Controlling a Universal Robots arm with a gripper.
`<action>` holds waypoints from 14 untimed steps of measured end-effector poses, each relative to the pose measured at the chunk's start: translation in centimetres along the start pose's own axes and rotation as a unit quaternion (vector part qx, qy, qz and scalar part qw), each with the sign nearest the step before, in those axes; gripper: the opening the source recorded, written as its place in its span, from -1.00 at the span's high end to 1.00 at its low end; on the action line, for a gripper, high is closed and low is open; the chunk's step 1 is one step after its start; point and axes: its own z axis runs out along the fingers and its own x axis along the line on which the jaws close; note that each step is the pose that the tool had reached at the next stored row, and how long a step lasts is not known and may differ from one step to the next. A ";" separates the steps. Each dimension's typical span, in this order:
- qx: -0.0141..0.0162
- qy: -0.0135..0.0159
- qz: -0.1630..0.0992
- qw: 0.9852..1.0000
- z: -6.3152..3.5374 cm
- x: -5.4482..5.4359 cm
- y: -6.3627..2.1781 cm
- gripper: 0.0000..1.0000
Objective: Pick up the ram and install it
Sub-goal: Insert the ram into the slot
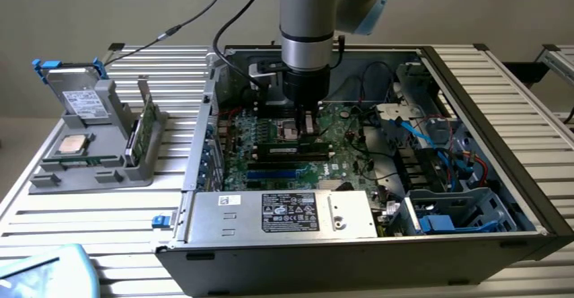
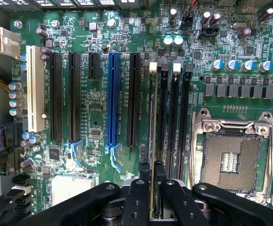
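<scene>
- Looking along the wrist view, we see the gripper (image 2: 152,165) with its jaws almost together. They pinch the ram (image 2: 152,141) by its flat faces.
- We see the board edge-on, as a thin pale line running over the black memory slots (image 2: 167,117).
- In the exterior view the gripper (image 1: 307,124) hangs low inside the computer case (image 1: 501,143), over the middle of the motherboard (image 1: 345,120).
- We judge the ram light and stiff, yet thin and fragile. It wants holding by its flat faces near the upper long edge, clear of the contact edge, and pressing straight rather than twisted.
- Room is tight. Neighbouring slots lie just beside it, white latches (image 2: 153,67) close the slot ends, and the processor socket (image 2: 230,150) sits near.
- Loose cables (image 1: 363,155) lie toward the exterior view's right. The case walls ring it all, and only upward is open.
</scene>
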 end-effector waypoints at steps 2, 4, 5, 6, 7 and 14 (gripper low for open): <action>0.000 0.000 0.002 1.000 0.01 0.0 0.01 0.71; -0.001 0.000 0.004 1.000 0.02 0.0 0.01 0.71; -0.001 0.000 0.004 1.000 0.02 0.0 0.01 0.71; -0.001 0.000 0.005 1.000 0.03 0.0 0.01 0.71; -0.001 0.000 0.006 1.000 0.03 0.0 0.01 0.71; -0.002 0.000 0.012 1.000 0.10 0.0 0.01 0.71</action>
